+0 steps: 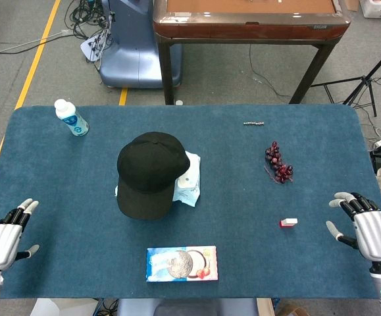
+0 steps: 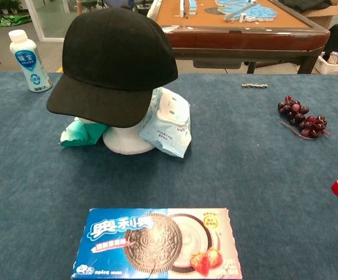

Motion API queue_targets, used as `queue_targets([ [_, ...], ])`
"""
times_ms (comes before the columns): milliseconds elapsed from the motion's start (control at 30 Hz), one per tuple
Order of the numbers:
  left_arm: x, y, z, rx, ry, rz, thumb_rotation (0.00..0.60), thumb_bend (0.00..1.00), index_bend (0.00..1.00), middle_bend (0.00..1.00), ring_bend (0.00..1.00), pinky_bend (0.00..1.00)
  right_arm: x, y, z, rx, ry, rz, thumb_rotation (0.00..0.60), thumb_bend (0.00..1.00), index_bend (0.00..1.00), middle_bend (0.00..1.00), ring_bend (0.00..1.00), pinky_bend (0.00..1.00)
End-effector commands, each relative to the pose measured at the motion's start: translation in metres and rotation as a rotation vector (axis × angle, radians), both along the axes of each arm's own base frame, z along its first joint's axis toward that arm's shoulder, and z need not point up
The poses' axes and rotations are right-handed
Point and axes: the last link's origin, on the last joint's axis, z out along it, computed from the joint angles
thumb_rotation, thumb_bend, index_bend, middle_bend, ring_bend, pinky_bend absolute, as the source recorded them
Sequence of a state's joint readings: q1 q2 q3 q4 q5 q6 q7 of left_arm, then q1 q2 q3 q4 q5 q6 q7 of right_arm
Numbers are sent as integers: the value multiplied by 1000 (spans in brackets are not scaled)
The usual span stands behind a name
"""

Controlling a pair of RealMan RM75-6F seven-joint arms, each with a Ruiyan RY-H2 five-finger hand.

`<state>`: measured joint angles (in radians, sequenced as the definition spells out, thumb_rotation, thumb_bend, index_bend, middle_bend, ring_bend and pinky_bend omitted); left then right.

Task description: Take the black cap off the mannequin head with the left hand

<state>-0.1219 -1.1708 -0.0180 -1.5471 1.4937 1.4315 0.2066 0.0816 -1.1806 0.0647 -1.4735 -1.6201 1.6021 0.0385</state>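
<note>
The black cap [image 1: 147,172] sits on the white mannequin head [image 2: 126,139] in the middle of the blue table [image 1: 58,191]. The left robot hand [image 1: 7,230] hovers at the near left edge, holding nothing, fingers apart. The right robot hand [image 1: 366,224] looks empty too, at the near right edge.

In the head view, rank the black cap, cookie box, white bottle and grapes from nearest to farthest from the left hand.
From the left hand, at the near left table edge:
1. Black cap, centre, on the mannequin head.
2. White bottle, far left corner; nearly tied with the cap.
3. Cookie box, near edge, centre.
4. Grapes, far right side.
</note>
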Motion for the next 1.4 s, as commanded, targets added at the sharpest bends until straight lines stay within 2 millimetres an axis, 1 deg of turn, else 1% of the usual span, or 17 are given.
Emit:
queue_targets([
  [33,1,0,0,0,-3,-3,600,62,88,116,197,482,1,0,-1,2,1,3,600,268,415,325,276,411],
  [233,5,0,0,2,-10,-21,600,61,94,121,197,482,0,0,-2,5,5,0,600,268,415,325,276,411],
  [300,9,0,-2,6,-18,-48,600,61,131,156,220,485,0,-1,-2,4,7,-4,600,268,415,325,276,411],
  [333,12,1,-3,12,-28,-74,600,61,191,209,257,499,0,-1,-2,4,6,-5,600,268,415,325,276,411],
  [433,19,-1,-10,-2,-63,-137,600,62,420,440,426,598,1,0,-2,2,4,0,600,268,415,325,276,411],
  [467,22,-2,-12,-9,-69,-157,600,62,462,500,467,622,1,0,-2,2,3,2,600,268,415,325,276,411],
  [500,25,-2,-16,-18,-72,-187,600,61,475,522,480,627,2,1,-2,0,2,4,600,268,416,325,276,411],
  [633,37,3,-26,-38,-103,-279,600,57,489,570,509,633,1,0,-2,0,4,-1,600,267,415,325,276,411],
  [767,50,11,-37,-66,-125,-349,600,27,484,579,514,634,1,0,-1,-7,-3,1,600,268,415,325,276,411],
  [1033,73,35,-61,-119,-106,-418,600,12,478,587,522,634,0,1,6,-21,-21,-1,600,268,415,325,276,411],
  [1233,86,50,-70,-112,-95,-455,600,8,477,610,537,634,-1,2,10,-27,-33,-2,600,267,415,325,276,411],
  [1400,96,57,-71,-88,-89,-488,600,8,477,617,542,634,-1,2,11,-29,-38,-1,600,268,415,325,276,411],
])
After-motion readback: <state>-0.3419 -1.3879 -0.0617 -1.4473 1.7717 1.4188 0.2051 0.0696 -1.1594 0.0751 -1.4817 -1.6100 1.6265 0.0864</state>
